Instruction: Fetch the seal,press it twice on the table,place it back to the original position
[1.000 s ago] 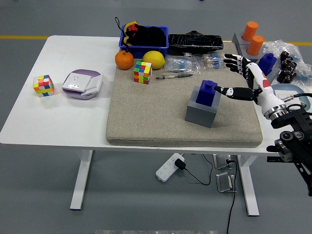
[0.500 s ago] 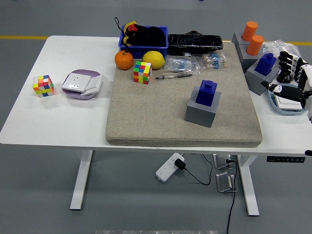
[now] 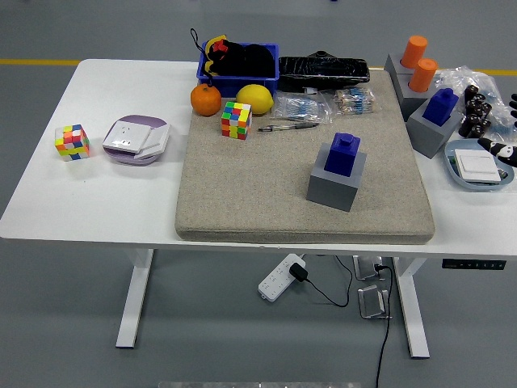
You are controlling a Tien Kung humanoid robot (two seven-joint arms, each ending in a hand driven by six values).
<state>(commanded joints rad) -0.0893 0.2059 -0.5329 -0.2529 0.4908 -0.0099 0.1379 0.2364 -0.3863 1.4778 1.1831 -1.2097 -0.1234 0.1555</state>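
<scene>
Tabletop [image 3: 121, 194] white, w/ tan felt mat [image 3: 258, 186] over its middle and right. Far left: small Rubik's cube [image 3: 71, 142], then a purple-and-white socket box [image 3: 136, 141] just beside it. At mat's far edge: orange [image 3: 205, 99], lemon [image 3: 254, 99], blue bin [image 3: 238, 65] w/ dark stuff inside, second Rubik's cube [image 3: 237, 120], pen [image 3: 288, 126], bagged small parts [image 3: 303, 105]. Seal [image 3: 344, 153], a blue knobbed stamp, sits upright in its grey block holder [image 3: 335, 179], mid-right on mat, nothing touching it. Further right, off the mat: another blue seal [image 3: 441, 105] in a grey holder, orange ones [image 3: 420, 63] right behind, pale blue dish [image 3: 477, 166] near the right edge. Right hand [image 3: 505, 145] only just shows at the frame's right edge, over the dish, well apart from the seal; too little visible, so can't tell if fingers are spread or curled. Left arm not in view. Handling, by look: seal prob. rigid plastic, light, smooth-sided so maybe a bit slippery; holder likely loose on the mat and could lift w/ it if the fit is snug. Best hold: pinch the narrow top knob from opposite sides, pull straight up.
</scene>
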